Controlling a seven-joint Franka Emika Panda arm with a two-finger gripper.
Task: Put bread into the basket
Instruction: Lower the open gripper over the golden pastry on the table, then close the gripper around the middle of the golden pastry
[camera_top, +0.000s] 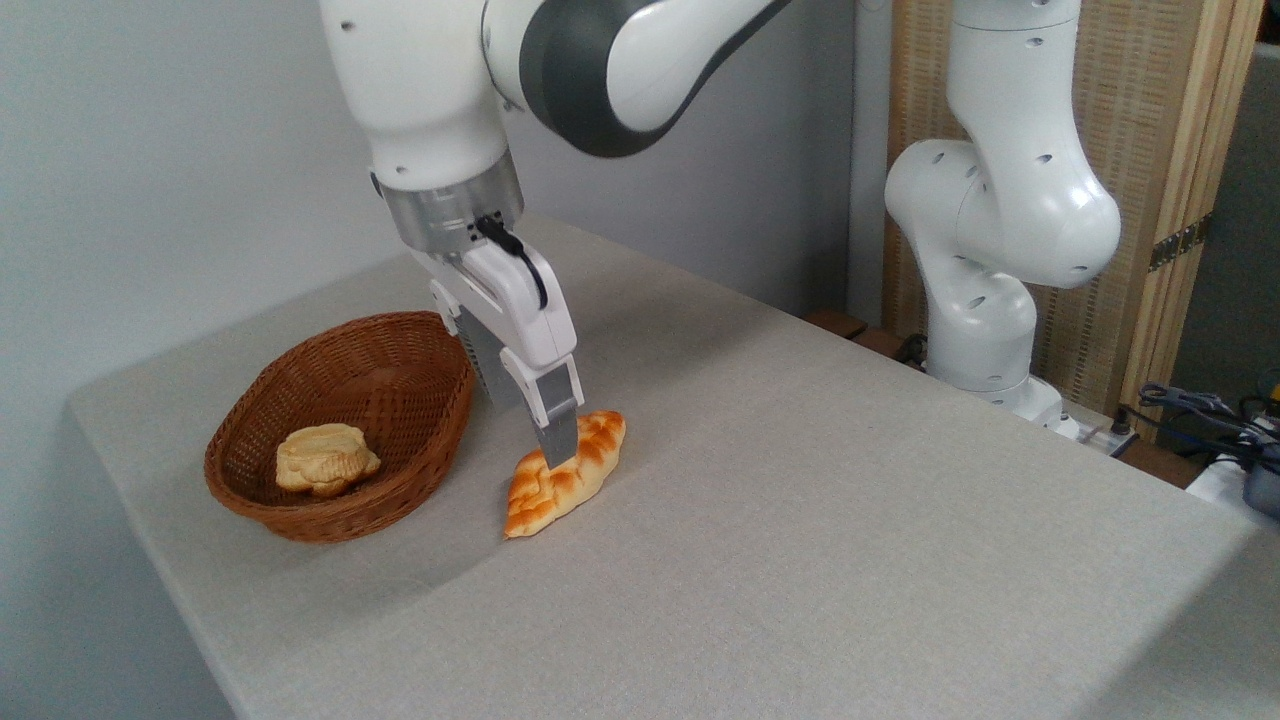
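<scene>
The robot's hand reaches down toward the glossy golden-orange braided loaf lying on the grey counter beside the reddish-brown woven wicker basket; its gripper is open.

Soft, even, bright light; faint shadows under the basket and bread; focus sharp throughout.

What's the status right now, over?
Gripper open above the bread, not gripping yet. Bread on the table, right of the basket. Bun already in basket. Path clear.
</scene>
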